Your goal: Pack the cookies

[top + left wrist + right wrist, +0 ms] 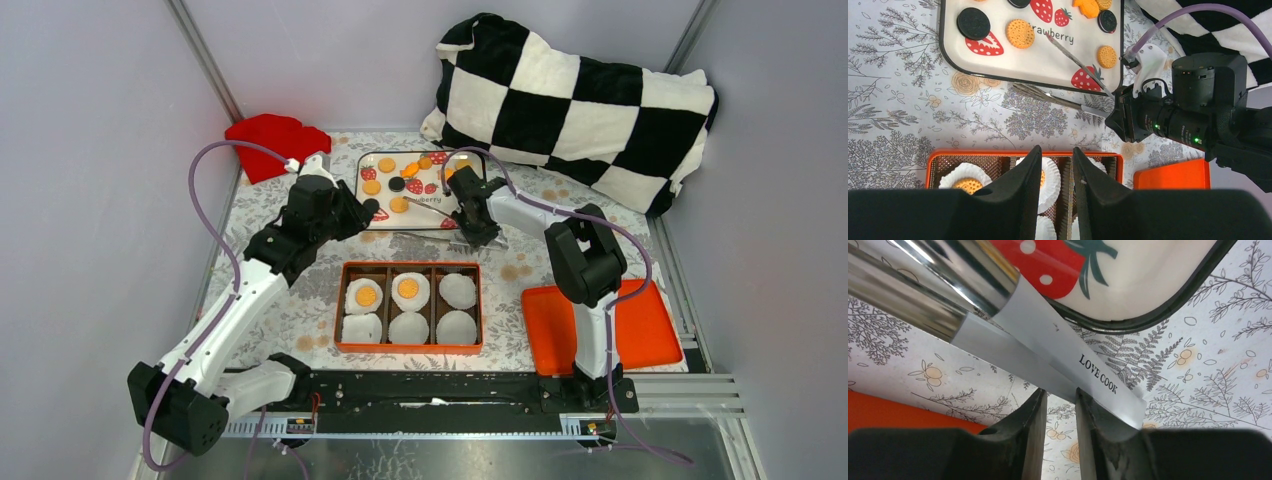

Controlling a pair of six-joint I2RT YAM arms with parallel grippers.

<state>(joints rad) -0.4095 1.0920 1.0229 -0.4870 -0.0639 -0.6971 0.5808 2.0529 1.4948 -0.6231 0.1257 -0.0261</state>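
Orange and black round cookies (387, 165) lie on a white strawberry-print tray (432, 222) at the back; they also show in the left wrist view (1020, 33). An orange box (410, 348) holds several white paper cups; two hold an orange cookie (366, 295). My right gripper (470, 228) is closing on the hinge end of metal tongs (1068, 55), whose arms are spread, one over the tray and one over the tablecloth. The right wrist view shows the handle at my fingertips (1058, 392). My left gripper (368, 208) hovers between tray and box, jaws narrowly apart and empty (1057, 149).
A flat orange lid (640, 325) lies right of the box. A red cloth (275, 140) sits at the back left and a black-and-white checkered pillow (580, 100) at the back right. White walls close in both sides.
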